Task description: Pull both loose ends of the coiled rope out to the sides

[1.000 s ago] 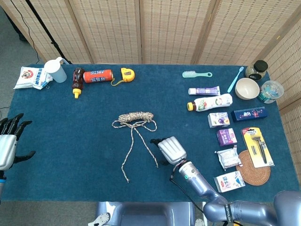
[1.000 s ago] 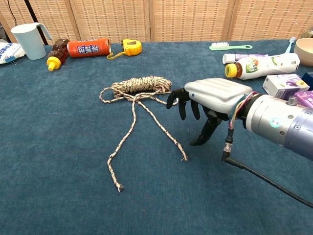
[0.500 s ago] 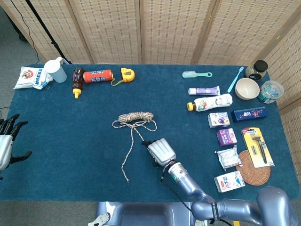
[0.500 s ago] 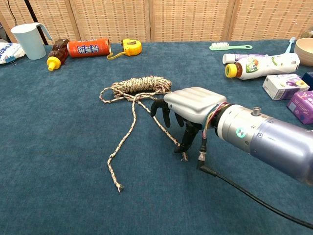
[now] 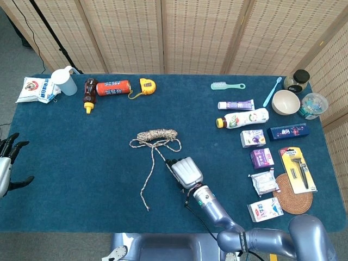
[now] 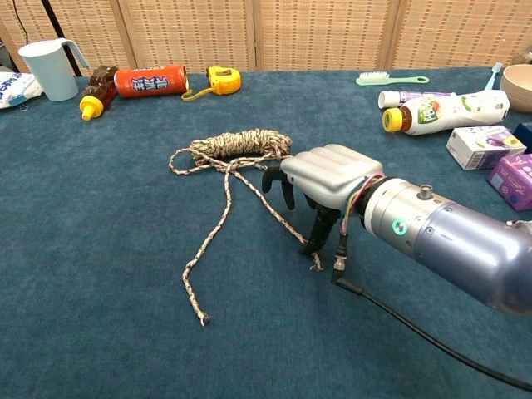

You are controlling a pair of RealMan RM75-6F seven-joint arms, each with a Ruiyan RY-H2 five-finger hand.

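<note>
The coiled rope (image 5: pixel 157 134) lies near the middle of the blue surface (image 5: pixel 81 163); its bundle runs roughly left to right, and two loose ends trail from it toward the robot, crossing just below the coil. The left loose end (image 6: pixel 202 249) runs long and diagonal toward the near left, finishing at a frayed tip; the right loose end (image 6: pixel 291 229) runs diagonal toward the near right and passes under the right robot hand (image 6: pixel 320 187).

That robot hand sits palm down over the right strand, fingers curled toward the cloth and the thumb reaching down beside the cord; whether the strand is actually pinched cannot be told from either view. The left robot hand (image 5: pixel 8 163) hangs at the far left edge of the surface, fingers spread, holding nothing, well apart from the rope.

The rope looks light, soft and limp, with a rough braided skin that should give a good grip; it will likely drag and snake rather than slide stiffly, and the coil may shift if one end alone is pulled; the best hold is probably near each tip, pinched flat against the cloth.
</note>
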